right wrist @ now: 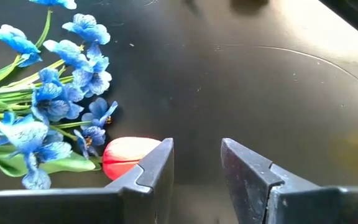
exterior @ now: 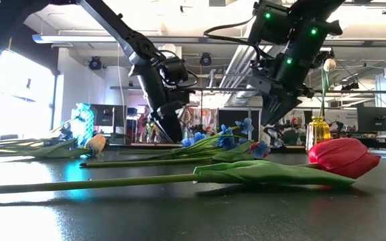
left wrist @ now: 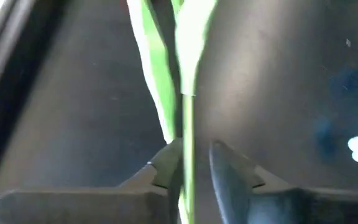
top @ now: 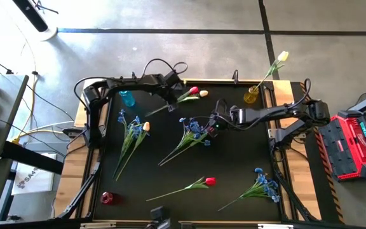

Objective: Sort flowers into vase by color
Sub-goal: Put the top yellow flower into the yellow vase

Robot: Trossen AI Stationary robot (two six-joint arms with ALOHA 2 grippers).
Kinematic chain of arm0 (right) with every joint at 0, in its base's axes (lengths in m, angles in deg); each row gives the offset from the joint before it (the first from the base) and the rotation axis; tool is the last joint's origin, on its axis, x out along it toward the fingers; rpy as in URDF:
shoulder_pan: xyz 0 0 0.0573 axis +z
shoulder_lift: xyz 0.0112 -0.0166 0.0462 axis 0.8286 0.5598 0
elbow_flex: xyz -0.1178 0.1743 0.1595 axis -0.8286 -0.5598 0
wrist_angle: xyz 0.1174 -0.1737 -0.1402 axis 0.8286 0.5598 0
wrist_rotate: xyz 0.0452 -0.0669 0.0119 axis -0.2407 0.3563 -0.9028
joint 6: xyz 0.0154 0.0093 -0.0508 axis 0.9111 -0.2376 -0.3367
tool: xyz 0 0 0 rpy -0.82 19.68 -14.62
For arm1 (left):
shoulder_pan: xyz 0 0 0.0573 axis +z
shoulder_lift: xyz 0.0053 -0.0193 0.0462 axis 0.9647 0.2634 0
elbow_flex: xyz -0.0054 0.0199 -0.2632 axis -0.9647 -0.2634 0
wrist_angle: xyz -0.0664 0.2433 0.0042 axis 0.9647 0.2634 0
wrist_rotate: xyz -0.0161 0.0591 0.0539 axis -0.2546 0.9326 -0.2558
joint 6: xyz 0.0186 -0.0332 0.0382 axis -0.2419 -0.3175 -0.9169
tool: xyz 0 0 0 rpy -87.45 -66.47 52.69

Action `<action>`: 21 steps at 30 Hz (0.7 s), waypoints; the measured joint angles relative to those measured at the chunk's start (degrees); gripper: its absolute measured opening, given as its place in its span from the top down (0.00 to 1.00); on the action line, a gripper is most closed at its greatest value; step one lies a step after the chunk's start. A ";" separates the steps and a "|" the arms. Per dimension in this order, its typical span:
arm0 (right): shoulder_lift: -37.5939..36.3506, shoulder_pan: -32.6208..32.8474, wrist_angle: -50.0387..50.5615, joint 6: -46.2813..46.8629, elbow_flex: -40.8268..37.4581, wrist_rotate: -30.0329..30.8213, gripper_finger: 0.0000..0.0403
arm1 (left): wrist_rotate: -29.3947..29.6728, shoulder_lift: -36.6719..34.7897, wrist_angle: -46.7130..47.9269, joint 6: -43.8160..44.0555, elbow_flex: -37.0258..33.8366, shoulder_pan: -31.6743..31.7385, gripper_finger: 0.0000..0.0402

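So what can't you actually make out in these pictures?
- Left end effector: whether its fingers pinch the green stem or only straddle it; the left wrist view is blurred.
- That flower's head: cut off by the left wrist view's edge.
- Red vase: any contents too small in the high view.
- Blue vase: low view, partly hidden behind leaves.
- Red tulip: half hidden by the right end effector's finger.

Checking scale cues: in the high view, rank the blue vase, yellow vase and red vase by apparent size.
1. Blue vase, looks largest.
2. Yellow vase, then red vase, which looks smallest; the red one lies at the table's near edge, partly dim.
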 joint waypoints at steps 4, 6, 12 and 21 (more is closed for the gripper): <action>0.00 0.00 -0.02 -0.07 0.00 -0.08 0.69 | 1.39 -0.03 -0.21 0.07 -0.08 -0.08 0.68; 0.00 0.00 -0.02 -0.11 0.00 -0.05 0.69 | 2.21 -0.04 -0.20 0.57 -0.08 0.18 0.64; 0.00 0.71 -0.02 -0.15 0.00 0.08 0.69 | 2.27 -0.02 -1.27 0.52 -0.60 -0.85 0.62; 0.00 1.63 0.20 -0.15 0.00 0.48 0.69 | 6.08 2.75 -3.39 -2.60 -0.76 -2.79 0.70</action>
